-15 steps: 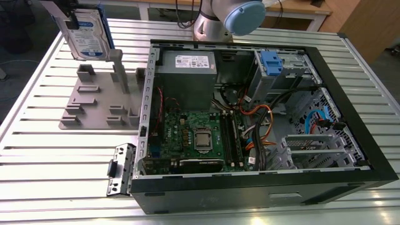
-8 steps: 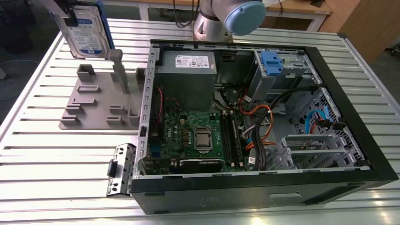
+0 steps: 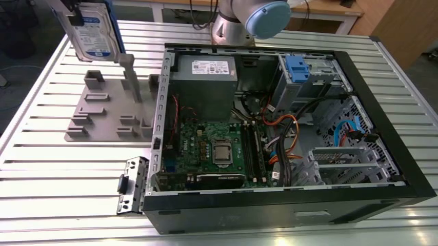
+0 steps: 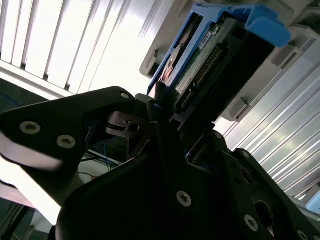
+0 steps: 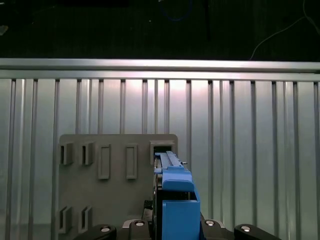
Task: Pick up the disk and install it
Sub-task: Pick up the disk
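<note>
End effector [image 4: 167, 112] clamps disk [image 3: 92, 29] above grey holder plate [image 3: 102, 110], slatted aluminium table [image 3: 41, 179].

disk [image 3: 92, 29]: glossy white-and-blue label on bare metal, smooth blue plastic rails | table [image 3: 41, 200]: ribbed metal, bright sheen | holder plate [image 3: 102, 120] beside computer case [image 3: 274, 212]: matt grey plastic | computer case: matt black shell, dull grey metal inside
</note>
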Available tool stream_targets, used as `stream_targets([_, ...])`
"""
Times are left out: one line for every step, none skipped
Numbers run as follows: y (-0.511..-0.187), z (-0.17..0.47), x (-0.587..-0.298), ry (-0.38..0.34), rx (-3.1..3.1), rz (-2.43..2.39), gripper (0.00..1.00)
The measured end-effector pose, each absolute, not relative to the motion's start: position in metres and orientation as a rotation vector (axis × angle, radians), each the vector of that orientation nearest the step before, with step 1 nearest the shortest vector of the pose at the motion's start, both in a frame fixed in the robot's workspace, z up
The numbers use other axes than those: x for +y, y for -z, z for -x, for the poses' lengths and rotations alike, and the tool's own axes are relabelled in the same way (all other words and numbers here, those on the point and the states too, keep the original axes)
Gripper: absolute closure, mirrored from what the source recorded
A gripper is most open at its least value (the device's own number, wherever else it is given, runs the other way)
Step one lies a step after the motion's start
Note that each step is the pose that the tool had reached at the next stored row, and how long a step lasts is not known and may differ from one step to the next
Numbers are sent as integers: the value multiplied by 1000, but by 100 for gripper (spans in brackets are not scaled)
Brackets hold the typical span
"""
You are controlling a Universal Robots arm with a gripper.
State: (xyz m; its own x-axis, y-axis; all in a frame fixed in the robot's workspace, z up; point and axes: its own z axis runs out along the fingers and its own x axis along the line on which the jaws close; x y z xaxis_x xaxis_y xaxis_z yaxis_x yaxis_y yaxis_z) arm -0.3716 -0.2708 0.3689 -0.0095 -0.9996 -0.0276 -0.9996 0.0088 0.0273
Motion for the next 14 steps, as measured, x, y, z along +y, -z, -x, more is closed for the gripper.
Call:
stream_targets([-370,372,-271,-61,2231,2210,64])
stream_targets([-371,372,-271,-61,2231,2210,64])
stream_targets([-372,372,-271,-61,2231,2211,64])
stream_targets([-373,372,-271,-61,2231,2211,64])
stream_targets([-374,372,-271,-61,2231,2211,64])
stream_targets([-374,372,-271,-61,2231,2211,64])
stream_targets([-375,372,-271,-61,2231,2210,64])
stream_targets([-376,372,-271,-61,2231,2211,64])
stream_targets([-377,372,-271,-61,2231,2210,64])
stream_targets([-378,372,-271,-61,2231,2211,64])
stream_targets([-379,372,-271,-61,2231,2211,64])
stream_targets([-380,372,-271,-61,2231,2211,64])
stream_targets([-381,372,-271,-61,2231,2211,64])
stream_targets([-382,372,-271,-61,2231,2211,64])
